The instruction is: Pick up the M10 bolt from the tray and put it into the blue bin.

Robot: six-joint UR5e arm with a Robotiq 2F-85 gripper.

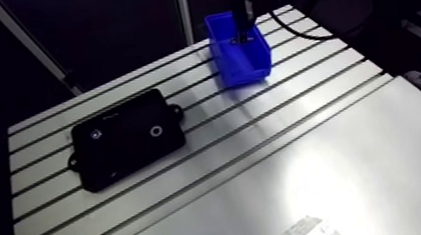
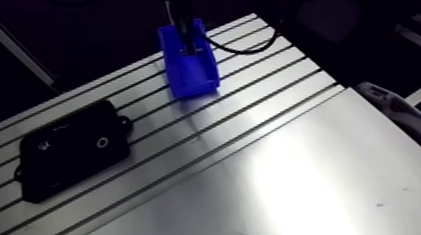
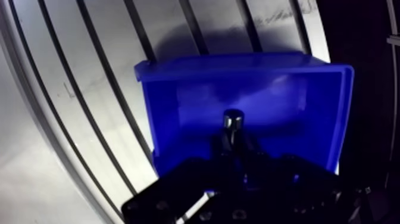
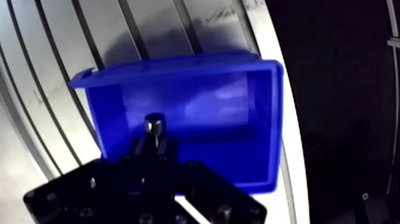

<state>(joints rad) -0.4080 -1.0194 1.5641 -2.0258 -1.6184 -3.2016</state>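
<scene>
- The claw [image 3: 233, 144] is clenched on the M10 bolt [image 3: 232, 121], which is gripped lengthwise with its shiny end showing past the tips.
- The blue bin [image 3: 238, 64] lies directly under the claw, so the bolt hangs over its floor, apparently lined up for a clean drop.
- The black tray [image 1: 119, 152] sits well away from the claw on the slotted table [image 1: 310, 176].

Blue bin [image 3: 163, 119] glossy plastic; bolt [image 3: 233, 120] shiny metal; table [image 1: 270, 174] brushed aluminium, reflective; tray [image 1: 127, 149] matt black.

Slotted table [image 1: 269, 166] — black tray [image 1: 127, 138], blue bin [image 1: 242, 63].
</scene>
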